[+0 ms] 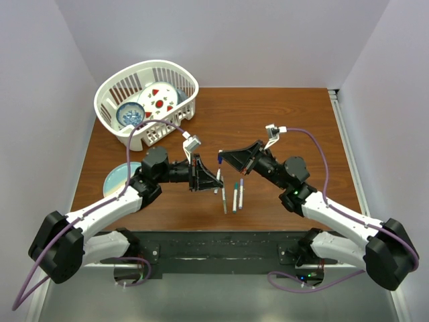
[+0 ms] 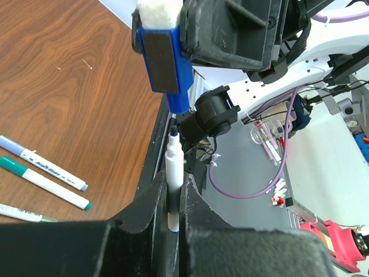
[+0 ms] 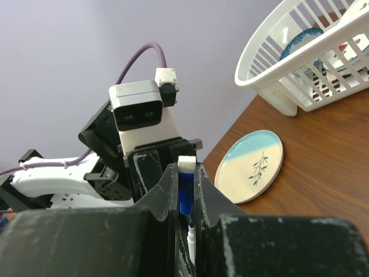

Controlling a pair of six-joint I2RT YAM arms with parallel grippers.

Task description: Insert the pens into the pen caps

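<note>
Loose pens (image 1: 233, 194) centre, basket (image 1: 110, 94) back-left

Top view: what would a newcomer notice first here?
The two arms face each other tip to tip over the middle of the table. The left gripper is shut on an uncapped pen that is aimed at the blue cap clamped in the right gripper, close but apparently not yet in. Nearer the arm bases lie three more pens side by side, and a white basket of plates fills the far left corner.

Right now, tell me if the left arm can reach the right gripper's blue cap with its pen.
Probably yes: its pen tip sits just short of the mouth of the blue cap, roughly aligned, nothing between.
</note>
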